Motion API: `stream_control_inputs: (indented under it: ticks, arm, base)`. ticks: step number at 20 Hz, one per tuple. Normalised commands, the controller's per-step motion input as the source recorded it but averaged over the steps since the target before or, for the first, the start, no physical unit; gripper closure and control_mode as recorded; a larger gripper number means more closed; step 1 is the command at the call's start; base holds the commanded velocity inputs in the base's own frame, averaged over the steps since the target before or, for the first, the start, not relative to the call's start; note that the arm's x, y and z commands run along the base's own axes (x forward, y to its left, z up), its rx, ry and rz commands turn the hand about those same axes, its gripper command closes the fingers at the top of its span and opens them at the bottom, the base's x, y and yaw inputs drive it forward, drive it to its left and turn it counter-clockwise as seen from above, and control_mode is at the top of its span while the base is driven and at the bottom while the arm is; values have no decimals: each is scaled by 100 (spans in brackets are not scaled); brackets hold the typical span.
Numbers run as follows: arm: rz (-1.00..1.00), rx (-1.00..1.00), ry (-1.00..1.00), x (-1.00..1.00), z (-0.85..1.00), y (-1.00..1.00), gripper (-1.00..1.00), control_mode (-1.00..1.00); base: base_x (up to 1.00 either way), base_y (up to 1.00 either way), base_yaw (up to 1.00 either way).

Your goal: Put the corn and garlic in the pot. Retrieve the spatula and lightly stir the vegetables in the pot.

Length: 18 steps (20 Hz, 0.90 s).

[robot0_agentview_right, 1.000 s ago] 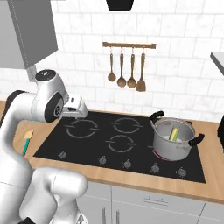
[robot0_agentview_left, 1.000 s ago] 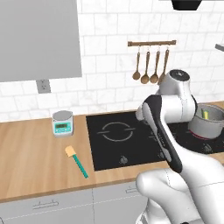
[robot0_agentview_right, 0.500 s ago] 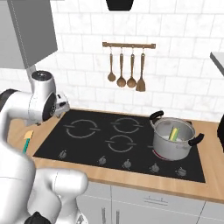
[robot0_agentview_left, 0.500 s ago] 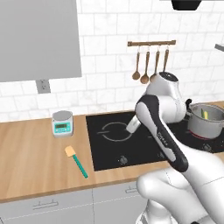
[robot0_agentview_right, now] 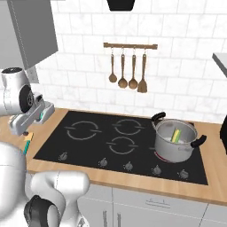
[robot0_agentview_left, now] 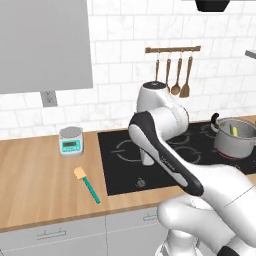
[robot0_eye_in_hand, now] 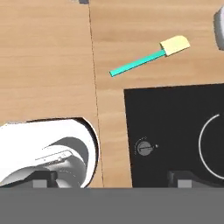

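The spatula [robot0_eye_in_hand: 148, 57], with its teal handle and yellow blade, lies flat on the wooden counter [robot0_agentview_left: 40, 180] left of the hob; the left base view has the spatula [robot0_agentview_left: 88, 185] too. My gripper [robot0_eye_in_hand: 111, 179] hangs over the hob's front left corner, short of the spatula, jaws wide open and empty. In the left base view my hand [robot0_agentview_left: 148, 159] points down over the hob's left side. The steel pot [robot0_agentview_right: 175, 141] stands on the right burner with the corn [robot0_agentview_right: 176, 134] inside. The garlic is hidden.
A small kitchen scale [robot0_agentview_left: 71, 140] sits behind the spatula near the wall. Wooden spoons and a wooden spatula hang on a rail [robot0_agentview_right: 131, 45] above the black hob [robot0_agentview_right: 119, 146]. A hob knob [robot0_eye_in_hand: 143, 148] lies just ahead of my fingers.
My arm has swung left from the middle of the hob to its left edge, toward the spatula. The jaws stayed open. Pot and spatula have not moved.
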Motion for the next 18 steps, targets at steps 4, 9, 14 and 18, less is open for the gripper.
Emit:
stream_control_inputs:
  ticks: [4, 9, 14, 18]
  arm:
    - [84, -43, -6, -33, -15, 39, -100, -100]
    - [84, -36, -6, -29, -21, 21, -100, -100]
    - [85, -29, -2, -8, -27, 2, -100, -100]
    - [74, -13, 0, -1, -26, 14, -100, -100]
  base:
    - [0, 0, 0]
    - [0, 0, 0]
    - [0, 0, 0]
    - [0, 0, 0]
